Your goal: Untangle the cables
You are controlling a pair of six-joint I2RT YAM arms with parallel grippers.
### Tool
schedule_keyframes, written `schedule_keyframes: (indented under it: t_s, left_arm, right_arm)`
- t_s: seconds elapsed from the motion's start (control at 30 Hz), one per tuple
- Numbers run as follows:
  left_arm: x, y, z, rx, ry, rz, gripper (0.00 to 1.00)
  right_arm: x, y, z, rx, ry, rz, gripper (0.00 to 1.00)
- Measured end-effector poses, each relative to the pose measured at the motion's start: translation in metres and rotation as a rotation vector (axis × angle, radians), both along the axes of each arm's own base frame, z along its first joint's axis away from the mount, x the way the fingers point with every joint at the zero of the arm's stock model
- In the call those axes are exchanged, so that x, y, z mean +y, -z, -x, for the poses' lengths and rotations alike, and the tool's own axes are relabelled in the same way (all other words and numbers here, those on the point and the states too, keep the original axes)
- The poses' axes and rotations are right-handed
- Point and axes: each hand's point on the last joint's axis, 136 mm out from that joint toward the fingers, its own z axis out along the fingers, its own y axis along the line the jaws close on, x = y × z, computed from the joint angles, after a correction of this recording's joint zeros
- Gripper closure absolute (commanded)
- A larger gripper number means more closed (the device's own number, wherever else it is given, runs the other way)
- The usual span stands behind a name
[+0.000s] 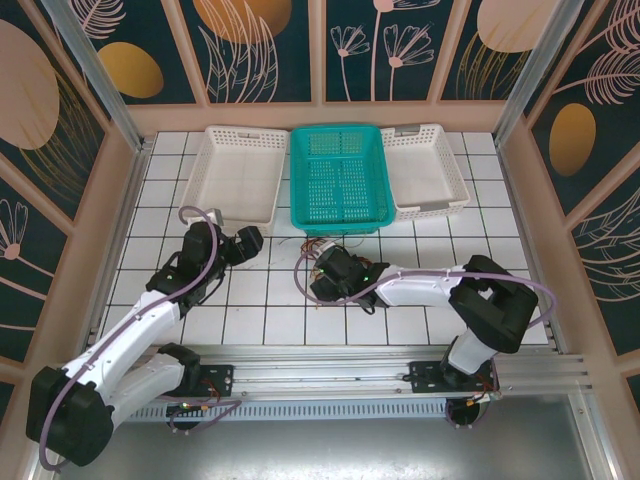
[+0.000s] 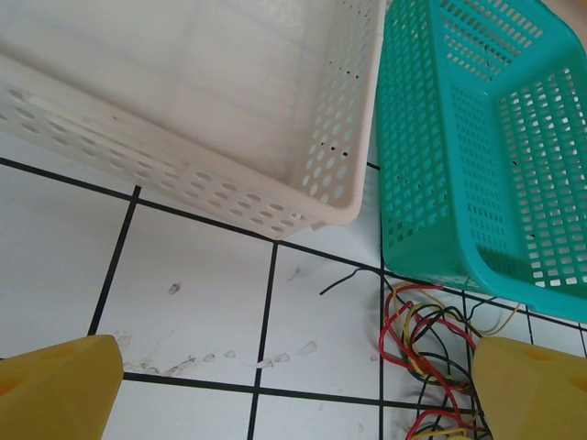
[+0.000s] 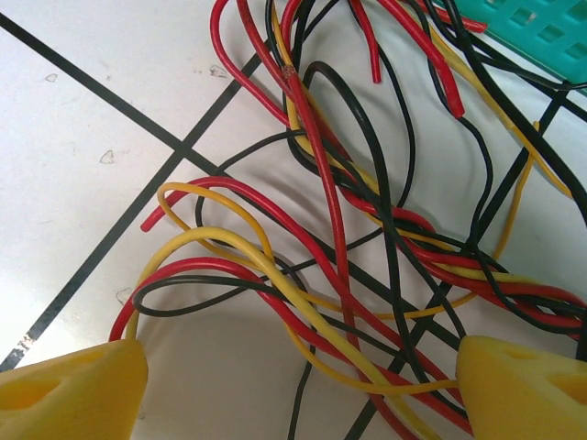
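The cables (image 3: 330, 229) lie in a tangled heap of thin red, yellow and black wires on the white tiles, just in front of the teal basket (image 1: 338, 175). My right gripper (image 3: 298, 394) hangs low over the heap and is open, its yellow fingers (image 3: 73, 394) on either side of several crossed strands without closing on any. My left gripper (image 2: 293, 394) is open over bare tile, with the cables (image 2: 431, 330) beside its right finger (image 2: 532, 385). From above, the left gripper (image 1: 245, 243) is left of the cables (image 1: 318, 243) and the right gripper (image 1: 322, 272) is at their near side.
Two white baskets (image 1: 238, 175) (image 1: 428, 170) flank the teal one along the back of the tiled table (image 1: 250, 300). One loose black wire end (image 2: 344, 280) points toward the left white basket (image 2: 229, 119). Open tile lies left of the left arm and front right.
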Motion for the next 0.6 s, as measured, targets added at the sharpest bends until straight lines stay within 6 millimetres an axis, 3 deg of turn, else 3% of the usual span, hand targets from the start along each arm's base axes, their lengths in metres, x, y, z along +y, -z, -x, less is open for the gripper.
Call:
schedule_keyframes:
  t_s: [0.6]
  left_arm:
    - [-0.005, -0.007, -0.004, -0.007, 0.010, 0.002, 0.03]
  right_arm:
    - [0.003, 0.015, 0.002, 0.005, -0.052, 0.069, 0.24]
